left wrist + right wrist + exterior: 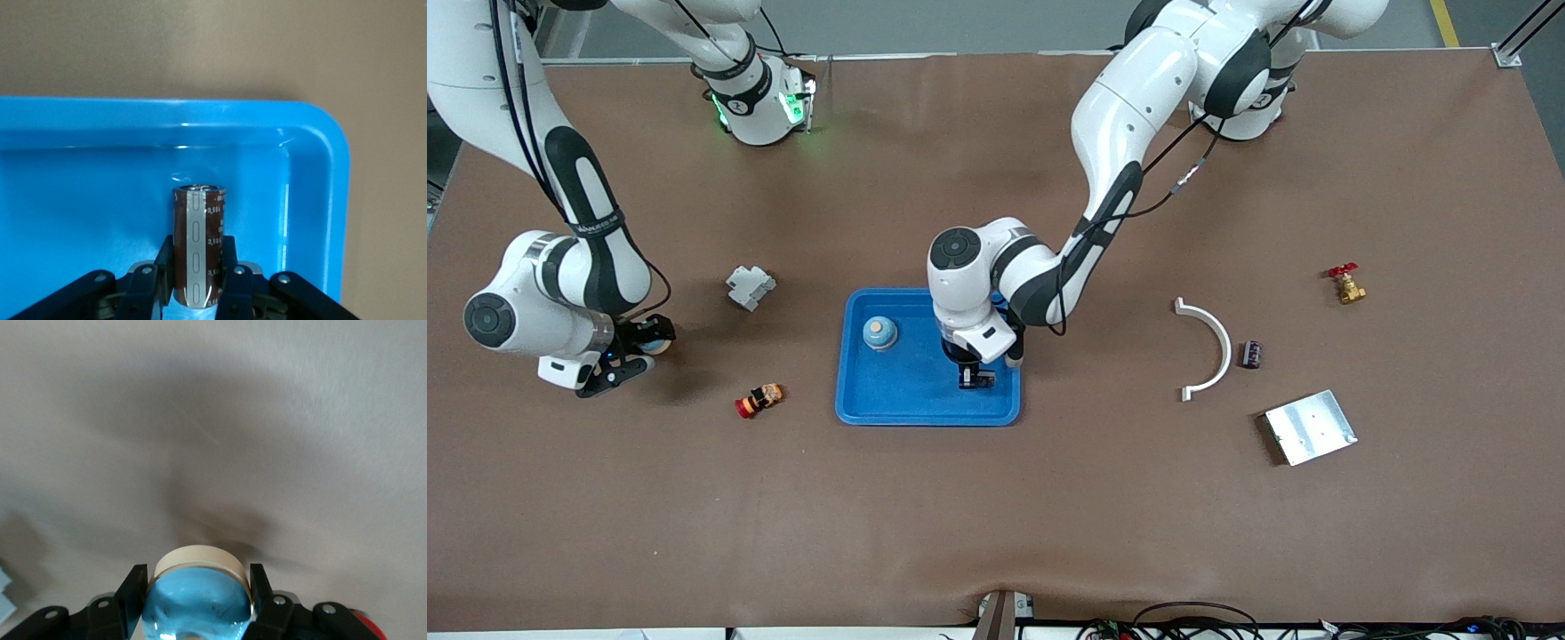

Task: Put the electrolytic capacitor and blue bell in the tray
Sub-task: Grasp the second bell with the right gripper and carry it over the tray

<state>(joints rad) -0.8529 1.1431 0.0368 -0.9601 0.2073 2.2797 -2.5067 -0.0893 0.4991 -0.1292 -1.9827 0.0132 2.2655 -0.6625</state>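
the silver metal plate lies nearest the front camera, toward the left arm's end of the table, with a white curved bracket and a small purple part just above it in that view. toward the right arm's end, a small red-and-orange piece rests on the brown table. at centre sits the blue tray, where the left gripper hangs over the corner nearest the left arm's end, its fingers pinching the electrolytic capacitor, a brown cylinder with a silver stripe, above the tray floor. a blue bell already stands in the tray's farther part. the right gripper is over bare table at the right arm's end, fingers clamped on a second blue bell with a cream base. farther up lie a grey block and a brass valve with a red handle.
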